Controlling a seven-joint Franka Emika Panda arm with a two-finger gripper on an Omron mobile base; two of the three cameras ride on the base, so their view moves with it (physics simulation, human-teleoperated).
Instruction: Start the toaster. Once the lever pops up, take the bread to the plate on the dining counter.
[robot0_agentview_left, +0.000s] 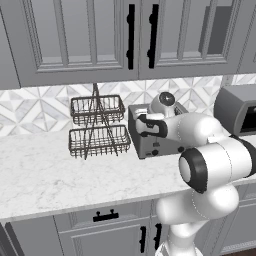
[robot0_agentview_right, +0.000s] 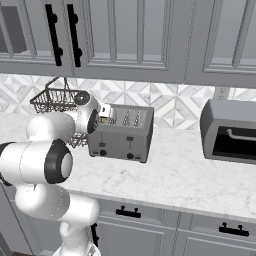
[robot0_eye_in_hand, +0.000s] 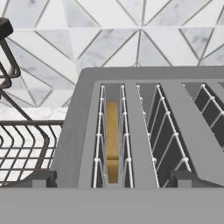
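Gripper (robot0_eye_in_hand: 113, 178): fingertips wide apart, empty, above toaster (robot0_agentview_right: 120, 134) | bread (robot0_eye_in_hand: 112, 140): down in leftmost slot | lever (robot0_agentview_right: 129, 142): apparently pressed, too small to confirm | risk: descending here, fingers would hit the slot wires, missing the lever

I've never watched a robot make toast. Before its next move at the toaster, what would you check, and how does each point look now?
1. Bread sits in a slot of the toaster: ok, leftmost slot in the hand view.
2. Gripper open, holding nothing: ok.
3. Gripper above the toaster's top: ok.
4. Lever within free reach on the front face: cannot tell.
5. Lever already pushed down: cannot tell.
6. Wire basket rack apart from the toaster: ok.
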